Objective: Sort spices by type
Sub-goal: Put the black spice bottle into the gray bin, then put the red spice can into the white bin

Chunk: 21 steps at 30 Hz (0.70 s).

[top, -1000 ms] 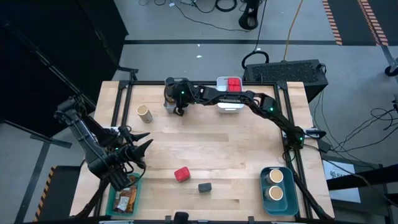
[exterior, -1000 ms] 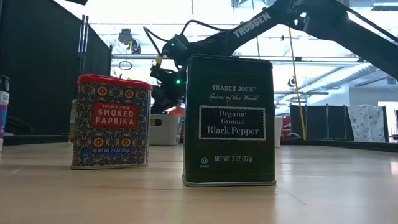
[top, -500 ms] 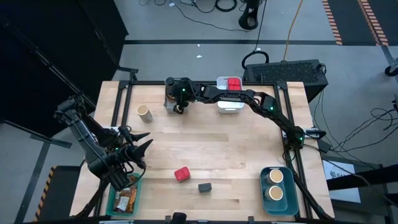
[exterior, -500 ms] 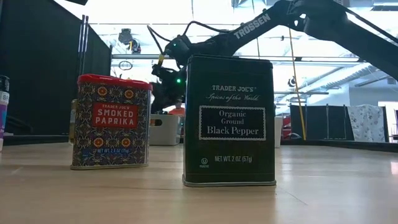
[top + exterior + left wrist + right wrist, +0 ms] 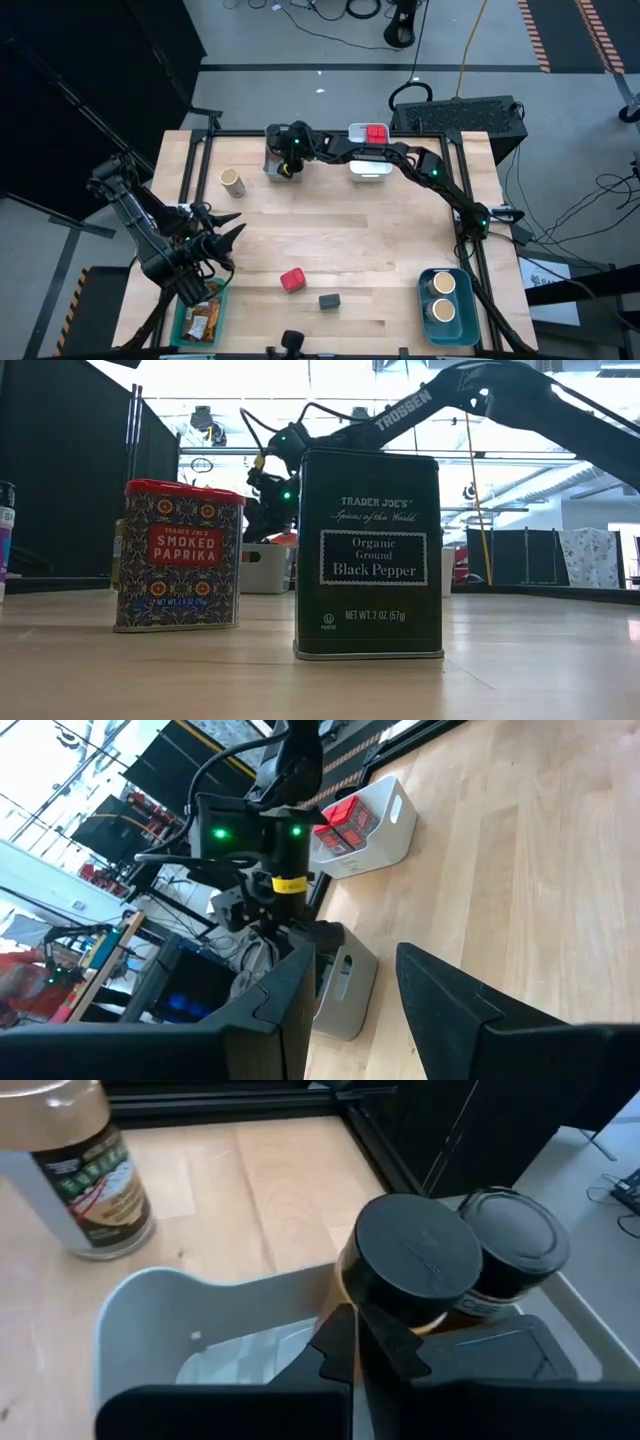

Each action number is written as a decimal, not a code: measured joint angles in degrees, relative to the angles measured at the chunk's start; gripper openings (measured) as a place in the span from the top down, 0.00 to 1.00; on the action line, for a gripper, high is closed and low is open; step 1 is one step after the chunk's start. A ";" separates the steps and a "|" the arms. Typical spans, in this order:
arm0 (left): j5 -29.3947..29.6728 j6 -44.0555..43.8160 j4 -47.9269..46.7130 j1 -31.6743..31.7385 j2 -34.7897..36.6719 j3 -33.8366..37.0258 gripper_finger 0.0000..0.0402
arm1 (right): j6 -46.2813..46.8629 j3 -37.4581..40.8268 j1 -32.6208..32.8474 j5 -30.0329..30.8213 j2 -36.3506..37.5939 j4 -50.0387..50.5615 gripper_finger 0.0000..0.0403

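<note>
The dark cylindrical spice jar with a flat black lid (image 5: 420,1258) sits in the grey plastic bin (image 5: 150,1315) at the far left corner of the wooden surface (image 5: 340,240), touching a second black-lidded jar (image 5: 512,1232) beside it. The right gripper (image 5: 357,1342) hangs at the bin with its jaws drawn narrow, nearly together, and nothing between them, so the jar appears already released. To finish this step well, the right arm should lift straight up clear of the bin wall before swinging away, so neither jar is tipped. Still unsorted are the tan-topped round jar (image 5: 232,182) near the bin, the red boxy paprika tin (image 5: 292,280) and the dark pepper tin (image 5: 330,301) at the near edge. The left gripper (image 5: 232,240) waits at the left side, jaws part open.
</note>
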<state>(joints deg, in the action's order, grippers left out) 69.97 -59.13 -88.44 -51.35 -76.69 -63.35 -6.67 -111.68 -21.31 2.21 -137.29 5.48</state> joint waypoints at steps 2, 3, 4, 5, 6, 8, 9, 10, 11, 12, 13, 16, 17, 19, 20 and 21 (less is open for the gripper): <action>0.00 -0.06 -0.04 0.00 0.00 0.00 0.64 | 0.02 0.00 -0.25 -0.04 -0.02 -0.35 1.00; 0.02 -0.07 -0.07 0.00 0.00 0.00 0.64 | 0.02 0.00 -0.40 -0.33 -0.04 -0.50 1.00; 0.02 -0.05 -0.10 0.00 0.00 0.00 0.64 | 0.02 0.00 -0.45 -0.83 -0.07 -0.67 1.00; 0.02 -0.05 -0.13 0.00 0.00 0.00 0.64 | 0.02 0.00 -0.45 -0.95 -0.07 -0.63 1.00; 0.02 -0.06 -0.15 0.00 0.00 0.00 0.64 | 0.02 0.00 -0.44 -0.97 -0.07 -0.56 1.00; 0.03 -0.08 -0.18 0.00 0.00 0.00 0.64 | 0.02 0.00 -0.38 -1.04 -0.07 0.10 1.00; 0.04 -0.06 -0.18 0.00 0.00 0.00 0.64 | 0.02 0.00 -0.27 -1.04 -0.07 0.38 1.00; 0.04 -0.07 -0.18 0.00 0.00 0.00 0.64 | 0.01 0.00 -0.12 -1.02 -0.09 0.62 1.00; 0.04 -0.09 -0.18 0.00 0.00 0.00 0.64 | -0.07 0.00 -0.01 -1.04 -0.09 0.86 1.00; 0.07 -0.09 -0.20 0.00 0.00 0.00 0.64 | -0.22 0.00 0.13 -1.06 0.13 1.44 1.00; 0.07 -0.09 -0.20 0.00 0.00 0.00 0.64 | -0.24 0.05 0.33 -1.02 0.51 2.62 1.00; 0.09 -0.09 -0.20 0.00 0.00 0.00 0.64 | -0.25 0.11 0.96 -1.03 2.79 6.47 1.00; 0.09 -0.11 -0.20 0.00 0.00 0.00 0.64 | -0.25 0.09 1.23 -1.04 3.86 7.69 1.00; 0.13 -0.11 -0.18 0.00 0.00 0.00 0.64 | -0.90 0.06 1.95 -0.99 5.86 11.37 1.00; 0.22 -0.11 -0.20 0.00 0.00 0.00 0.64 | -1.27 0.00 2.38 -1.00 6.91 13.11 1.00; 0.37 -0.11 -0.18 0.00 0.00 0.00 0.64 | -1.48 0.00 2.96 -0.88 7.73 15.24 1.00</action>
<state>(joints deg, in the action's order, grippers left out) 70.34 -59.24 -88.62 -51.35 -76.69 -63.35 -8.15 -111.68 -18.34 1.33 -129.57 20.72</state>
